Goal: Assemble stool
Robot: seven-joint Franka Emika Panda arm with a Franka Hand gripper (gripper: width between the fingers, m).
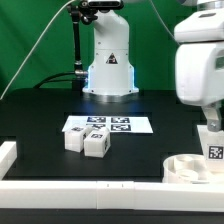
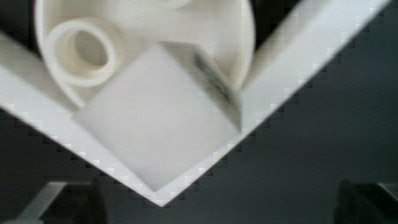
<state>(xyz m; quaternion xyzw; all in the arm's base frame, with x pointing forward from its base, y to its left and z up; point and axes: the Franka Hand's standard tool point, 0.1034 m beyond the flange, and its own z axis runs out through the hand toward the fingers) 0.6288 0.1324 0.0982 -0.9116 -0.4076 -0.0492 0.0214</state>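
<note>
The round white seat [image 1: 188, 168] lies at the front of the exterior view's right, pushed into the corner of the white rails. In the wrist view the seat [image 2: 107, 25] shows a round socket [image 2: 80, 50]. One white leg [image 1: 214, 151] with a tag stands on the seat; the wrist view shows this leg [image 2: 160, 112] as a blocky shape. My gripper [image 1: 212, 128] hangs just above it. In the wrist view the gripper [image 2: 210, 205] is open, its dark fingertips [image 2: 50, 205] wide apart with nothing between them. Two more legs [image 1: 75, 140] [image 1: 97, 146] lie on the black table.
The marker board [image 1: 108, 125] lies behind the two loose legs. White border rails run along the front [image 1: 80, 190] and the exterior view's left [image 1: 8, 155]; they form a V-shaped corner [image 2: 285, 80] around the seat. The robot base [image 1: 108, 60] stands at the back.
</note>
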